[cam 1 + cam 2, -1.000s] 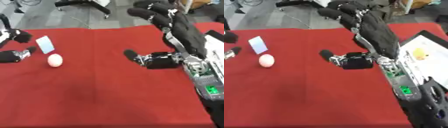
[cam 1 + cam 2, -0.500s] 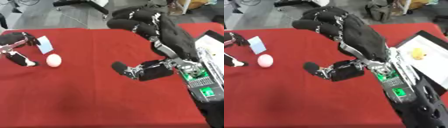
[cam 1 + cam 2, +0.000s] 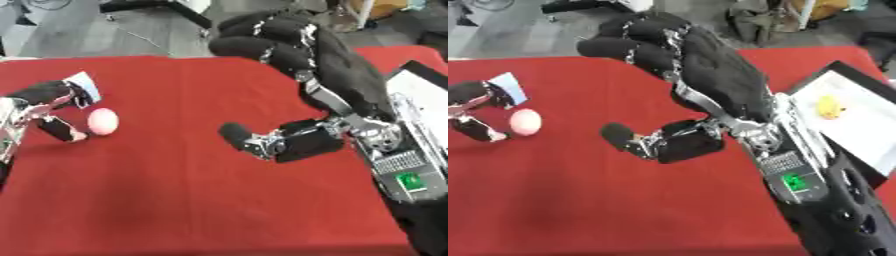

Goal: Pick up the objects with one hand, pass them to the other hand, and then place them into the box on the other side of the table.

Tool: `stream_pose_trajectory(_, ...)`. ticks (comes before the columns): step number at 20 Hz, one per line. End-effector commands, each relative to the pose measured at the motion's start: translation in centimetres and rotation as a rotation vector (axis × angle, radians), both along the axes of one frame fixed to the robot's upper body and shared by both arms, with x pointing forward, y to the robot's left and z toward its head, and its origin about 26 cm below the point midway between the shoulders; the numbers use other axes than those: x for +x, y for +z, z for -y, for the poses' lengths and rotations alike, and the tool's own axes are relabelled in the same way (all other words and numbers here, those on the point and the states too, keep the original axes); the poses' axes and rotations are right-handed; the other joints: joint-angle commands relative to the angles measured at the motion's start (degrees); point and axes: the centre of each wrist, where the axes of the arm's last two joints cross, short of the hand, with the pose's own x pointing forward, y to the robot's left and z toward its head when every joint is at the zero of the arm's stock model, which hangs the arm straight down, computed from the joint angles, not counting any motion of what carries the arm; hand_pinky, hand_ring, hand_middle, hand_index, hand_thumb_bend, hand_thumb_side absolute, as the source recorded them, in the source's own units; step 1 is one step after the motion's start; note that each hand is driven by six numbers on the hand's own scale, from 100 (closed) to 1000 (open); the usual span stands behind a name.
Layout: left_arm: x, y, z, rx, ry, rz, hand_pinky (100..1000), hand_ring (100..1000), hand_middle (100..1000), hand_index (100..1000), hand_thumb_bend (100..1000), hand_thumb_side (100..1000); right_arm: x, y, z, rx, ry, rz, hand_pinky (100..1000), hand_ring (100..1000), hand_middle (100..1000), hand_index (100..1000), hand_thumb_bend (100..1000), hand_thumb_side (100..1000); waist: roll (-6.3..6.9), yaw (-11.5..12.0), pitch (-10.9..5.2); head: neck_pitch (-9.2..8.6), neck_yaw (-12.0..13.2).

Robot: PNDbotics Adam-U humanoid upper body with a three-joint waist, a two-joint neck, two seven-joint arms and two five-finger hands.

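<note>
Matt red tablecloth (image 3: 175, 200), seemingly felt

Both eyes are looking steeply down from the robot's head, close over the red table (image 3: 175, 200), facing its far edge and the grey floor (image 3: 131, 30) beyond. Both are sharing the cloth around the right hand (image 3: 684, 65); the right eye is also taking in the white box (image 3: 859, 125) beside its wrist.

Ball (image 3: 102, 121) at table's (image 3: 175, 200) left, card (image 3: 85, 85) just behind it, box (image 3: 852, 122) at right edge
</note>
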Motion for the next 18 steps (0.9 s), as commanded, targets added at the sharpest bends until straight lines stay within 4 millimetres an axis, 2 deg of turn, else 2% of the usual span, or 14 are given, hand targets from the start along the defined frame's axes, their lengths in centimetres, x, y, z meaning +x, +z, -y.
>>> stream_pose_trajectory(1,0.5,0.9,0.0,0.018,0.018,0.051,728,616,596,736,378,100,-0.4,1.0,-0.2,0.018,0.022,0.028,820,830,744,888,264,367,-0.07,-0.16,-0.53,-0.14,0.29)
stream_pose_trajectory(4,0.6,0.5,0.3,0.038,0.009,0.048,719,593,568,710,352,100,-0.4,0.9,-0.2,0.016,0.023,0.027,820,830,742,886,256,371,-0.14,-0.24,-0.5,-0.14,0.26)
stream_pose_trajectory(10,0.4,0.7,0.4,-0.02,-0.014,0.098,673,501,442,559,205,100,-0.4,1.0,-0.2,0.013,0.026,0.026,820,830,744,883,232,378,-0.09,-0.12,-0.59,-0.14,0.02)
stream_pose_trajectory(14,0.1,3.3,0.5,-0.134,-0.103,0.145,670,496,434,543,113,100,-0.4,1.2,-0.3,0.001,0.033,0.039,820,829,748,885,240,370,0.14,0.21,-0.64,-0.14,-0.26)
stream_pose_trajectory(18,-0.8,5.9,1.3,-0.298,-0.236,0.129,662,489,428,531,100,119,-0.5,1.4,-0.4,-0.025,0.043,0.057,820,828,751,886,283,356,0.52,0.56,-0.61,-0.14,-0.5)
